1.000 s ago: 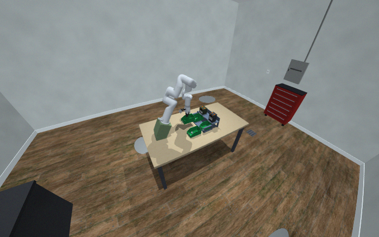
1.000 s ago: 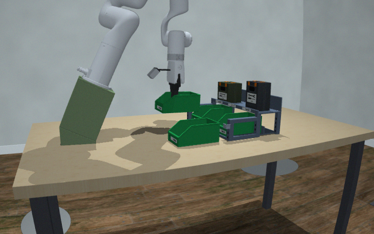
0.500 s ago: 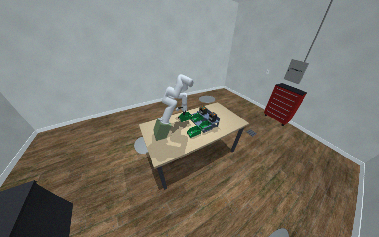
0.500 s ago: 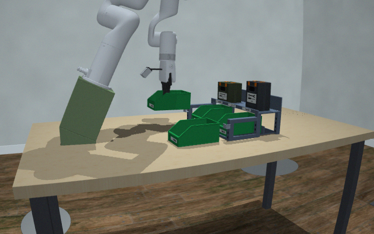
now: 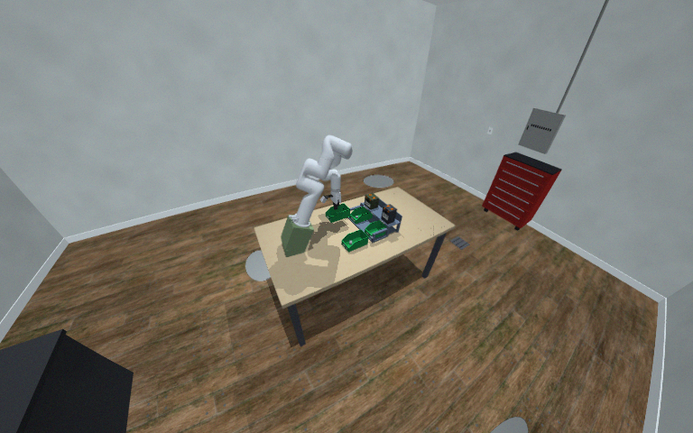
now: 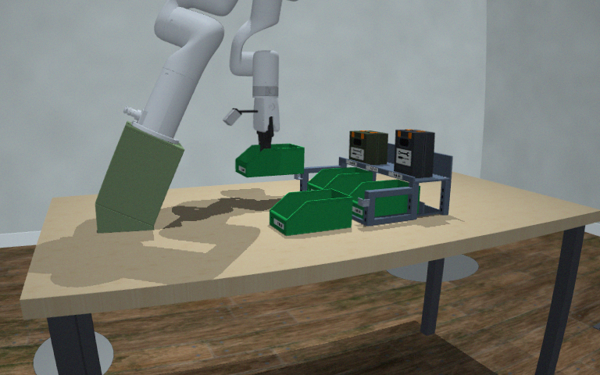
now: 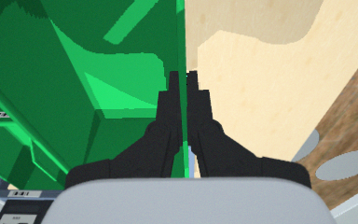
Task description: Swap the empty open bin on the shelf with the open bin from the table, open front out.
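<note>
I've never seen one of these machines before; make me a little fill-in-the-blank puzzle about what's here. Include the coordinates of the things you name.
The end effector [image 5: 336,206] [image 6: 265,149] [image 7: 184,87] grips a bin [image 5: 337,213] [image 6: 278,161] [image 7: 123,77] coloured ____.
That bin hangs above the ____.
The two tool boxes on the shelf [image 5: 398,225] [image 6: 444,196] number two, and their corner trim is ____.
The drawer cabinet [image 5: 521,191] by the wall is ____.

Missing words: green; table; orange; red

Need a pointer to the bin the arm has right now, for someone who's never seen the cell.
On the wooden table, find the white arm. At its lower end, the gripper pinches a green bin by one side wall. It is the only green bin hanging in the air.
</note>
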Motion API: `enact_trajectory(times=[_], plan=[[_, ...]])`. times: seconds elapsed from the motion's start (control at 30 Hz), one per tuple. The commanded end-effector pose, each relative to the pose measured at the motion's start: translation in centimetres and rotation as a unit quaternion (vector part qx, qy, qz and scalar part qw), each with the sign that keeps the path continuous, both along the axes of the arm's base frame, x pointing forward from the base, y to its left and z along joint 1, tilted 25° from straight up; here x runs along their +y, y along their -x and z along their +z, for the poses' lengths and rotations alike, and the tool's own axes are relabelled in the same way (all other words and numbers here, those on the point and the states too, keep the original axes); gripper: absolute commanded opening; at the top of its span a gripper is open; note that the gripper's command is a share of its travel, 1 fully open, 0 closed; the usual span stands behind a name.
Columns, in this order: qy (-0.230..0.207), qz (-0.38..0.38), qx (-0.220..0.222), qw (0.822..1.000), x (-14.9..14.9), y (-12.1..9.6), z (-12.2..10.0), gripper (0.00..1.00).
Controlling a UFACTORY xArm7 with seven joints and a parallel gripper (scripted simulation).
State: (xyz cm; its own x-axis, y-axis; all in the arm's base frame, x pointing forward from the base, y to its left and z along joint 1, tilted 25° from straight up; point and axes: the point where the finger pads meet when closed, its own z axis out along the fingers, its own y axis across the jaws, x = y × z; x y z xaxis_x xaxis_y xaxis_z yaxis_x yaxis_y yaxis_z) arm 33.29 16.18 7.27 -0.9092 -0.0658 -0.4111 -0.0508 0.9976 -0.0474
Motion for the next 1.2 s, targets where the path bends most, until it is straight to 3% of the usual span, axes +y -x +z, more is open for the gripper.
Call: enact_trajectory(times=[0.0, 0.3, 0.63, 1.17], plan=[[-0.001, 0.001, -0.001, 1.000, 0.1, 0.0, 0.1, 0.00], [-0.001, 0.001, -0.001, 1.000, 0.1, -0.3, -0.5, 0.00], [-0.001, 0.001, -0.001, 1.000, 0.1, -1.4, -3.1, 0.00], [0.000, 0.000, -0.001, 1.000, 0.0, -2.6, -5.5, 0.00]])
